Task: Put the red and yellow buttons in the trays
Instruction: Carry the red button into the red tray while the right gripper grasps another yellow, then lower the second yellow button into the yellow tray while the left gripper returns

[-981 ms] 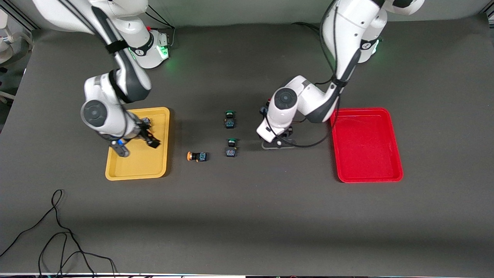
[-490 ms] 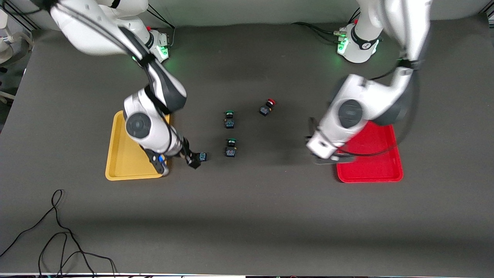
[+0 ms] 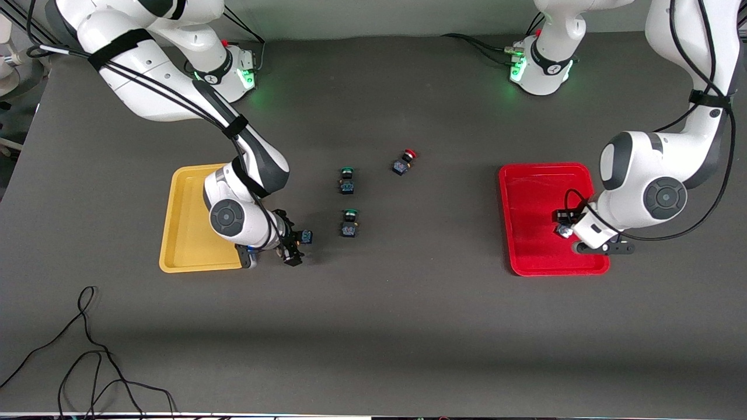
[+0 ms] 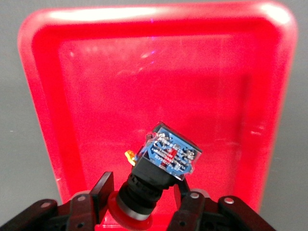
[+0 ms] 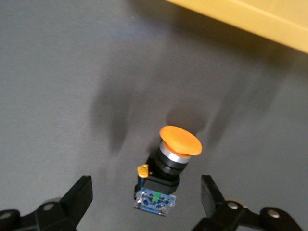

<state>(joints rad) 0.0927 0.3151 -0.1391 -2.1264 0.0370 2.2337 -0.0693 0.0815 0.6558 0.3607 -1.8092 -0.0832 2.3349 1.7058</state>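
A: How are the left gripper (image 4: 144, 204)'s fingers (image 4: 101, 190) found?
B: Clamped on a red-capped button (image 4: 159, 171), held over the red tray (image 3: 525, 256) near the left arm's desk end, evidently for release.

A: And the right gripper (image 5: 147, 197)?
B: Fingers apart, straddling the orange-capped button (image 5: 168, 168) lying on the desk (image 3: 408, 326) beside the yellow tray (image 3: 181, 233), seemingly for pickup. One red button (image 3: 402, 163) is left mid-desk.

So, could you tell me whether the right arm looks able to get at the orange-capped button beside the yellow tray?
Probably yes. The right hand is open just above the orange-capped button, a finger on each side of it. Nothing lies between them, and the yellow tray sits clear of it.
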